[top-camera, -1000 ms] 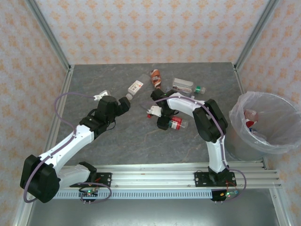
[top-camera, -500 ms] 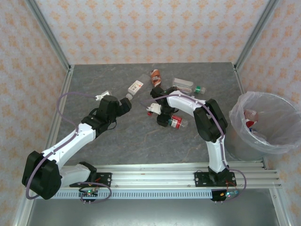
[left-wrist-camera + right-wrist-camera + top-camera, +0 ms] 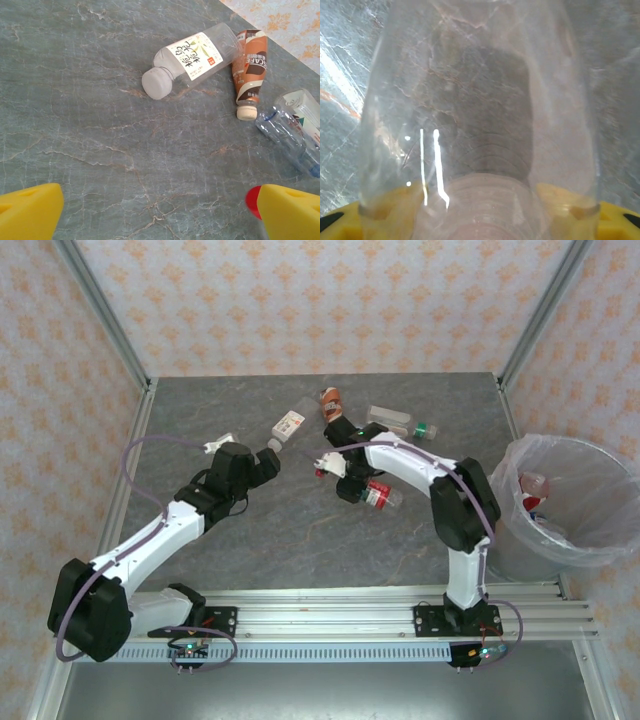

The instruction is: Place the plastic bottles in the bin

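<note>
Clear bottle [image 3: 475, 100]: it lay hard up against the right wrist camera, neck nearest the lens, the grey table [image 3: 75, 125] showing through its wall; I took it for the next one bound for the bin.
Right gripper [image 3: 342, 478]: it reached over the middle of the table; its yellow fingers [image 3: 612, 215] stood narrow, one on each side of the bottle's body; whether they were pressing it I could not tell; a light hold seemed sensible to me, the body looking thin and easy to crush.
Red-labelled bottle [image 3: 376, 496]: it was that same clear bottle, between that gripper's fingers; the present pick.
Far bottles: a white-labelled bottle [image 3: 192, 57] and a brown bottle [image 3: 250, 70] lay on their sides, seemingly touching at one end; a green-capped bottle [image 3: 398, 422] lay near them; all were well apart from the bin.
Left gripper [image 3: 160, 215]: its fingers were wide apart with nothing between them; it hung over bare table short of the white-labelled bottle and faced it; I judged it was lined up for that one.
Bin [image 3: 590, 535]: it stood past the table's right edge, on the right arm's side; some binned bottles [image 3: 532, 487] lay inside; that nearness, I supposed, was why the right arm did the carrying.
</note>
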You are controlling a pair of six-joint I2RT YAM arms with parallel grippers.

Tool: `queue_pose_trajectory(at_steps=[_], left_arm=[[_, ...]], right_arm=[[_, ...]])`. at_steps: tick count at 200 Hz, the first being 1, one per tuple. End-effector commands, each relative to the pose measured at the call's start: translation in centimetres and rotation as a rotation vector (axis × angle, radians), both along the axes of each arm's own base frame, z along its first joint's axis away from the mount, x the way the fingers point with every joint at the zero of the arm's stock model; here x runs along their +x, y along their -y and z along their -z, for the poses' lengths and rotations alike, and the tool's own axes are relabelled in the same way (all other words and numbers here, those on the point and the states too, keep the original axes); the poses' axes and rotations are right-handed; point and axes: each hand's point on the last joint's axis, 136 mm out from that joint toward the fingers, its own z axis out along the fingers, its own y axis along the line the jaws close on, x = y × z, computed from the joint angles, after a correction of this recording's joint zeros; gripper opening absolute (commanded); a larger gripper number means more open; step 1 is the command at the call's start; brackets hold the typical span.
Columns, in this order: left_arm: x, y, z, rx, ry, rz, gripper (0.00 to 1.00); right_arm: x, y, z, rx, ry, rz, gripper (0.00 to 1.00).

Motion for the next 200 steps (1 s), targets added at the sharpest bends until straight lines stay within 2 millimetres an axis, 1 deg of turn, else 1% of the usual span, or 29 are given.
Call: queue_pose_trajectory(at_steps=[1, 45, 78, 91, 120, 139, 159, 185, 200], left_arm=[[0.8, 0.1, -0.8, -0.014, 0.031, 0.001, 1.00], [1.3, 0.9, -0.6, -0.037, 0.023, 0.023, 1.00], [1.8, 1.8, -0.4, -0.060, 0.013, 0.051, 1.00], [2.0, 2.1, -0.4, -0.068, 0.012, 0.061, 1.00], [2.2, 2.5, -0.3, -0.075, 0.007, 0.076, 1.00], [2.2, 2.7, -0.2, -0.076, 0.004, 0.083, 1.00], [2.3, 2.9, -0.2, -0.083, 0.006, 0.093, 1.00], [2.4, 3.1, -0.1, -0.092, 0.005, 0.098, 1.00], [2.5, 3.3, -0.2, -0.095, 0.005, 0.102, 1.00]], right_arm=[[1.0, 1.0, -3.1, 0.024, 0.145, 0.062, 0.53], [1.4, 1.6, -7.6, 0.150, 0.330, 0.146, 0.53], [1.2, 1.5, -10.3, 0.265, 0.417, 0.196, 0.54], [1.5, 1.6, -11.6, 0.306, 0.463, 0.227, 0.53], [2.0, 2.4, -14.2, 0.365, 0.552, 0.316, 0.55], [2.2, 2.8, -16.3, 0.442, 0.613, 0.367, 0.56], [2.5, 3.5, -18.1, 0.527, 0.646, 0.448, 0.57], [3.3, 5.3, -19.9, 0.585, 0.711, 0.569, 0.55], [3.5, 6.5, -21.5, 0.631, 0.761, 0.634, 0.54]])
